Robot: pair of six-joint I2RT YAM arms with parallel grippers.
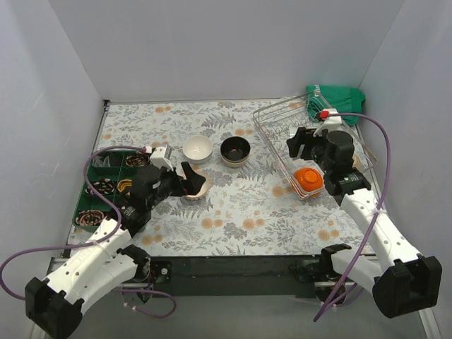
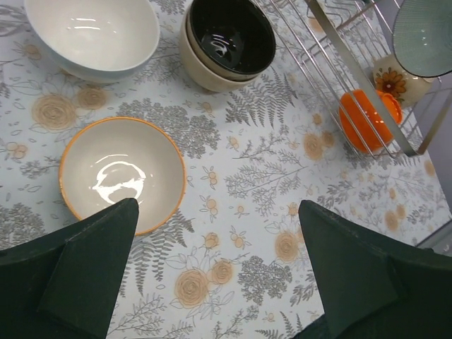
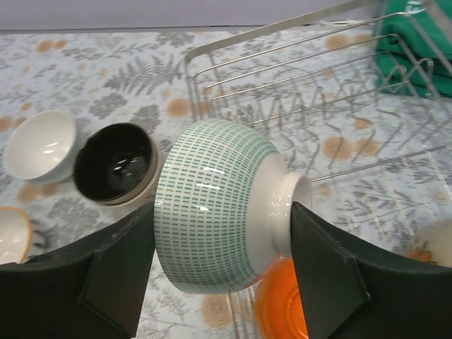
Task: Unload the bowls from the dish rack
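Note:
The silver wire dish rack (image 1: 282,120) stands at the right. My right gripper (image 3: 220,226) is shut on a white bowl with teal stripes (image 3: 219,205), held on its side above the rack's near end; it also shows in the top view (image 1: 299,145). An orange bowl (image 1: 308,179) lies in the rack below it. On the table lie a white bowl (image 1: 198,148), a dark brown bowl (image 1: 235,150) nested in a cream bowl (image 2: 205,74), and a cream bowl with an orange rim (image 2: 121,171). My left gripper (image 2: 219,268) is open and empty, high above the orange-rimmed bowl.
A green compartment tray (image 1: 95,185) with small items sits at the left edge. A green cloth (image 1: 335,95) lies behind the rack. A cream piece with a flower print (image 2: 399,81) stands in the rack by the orange bowl. Grey walls enclose the table.

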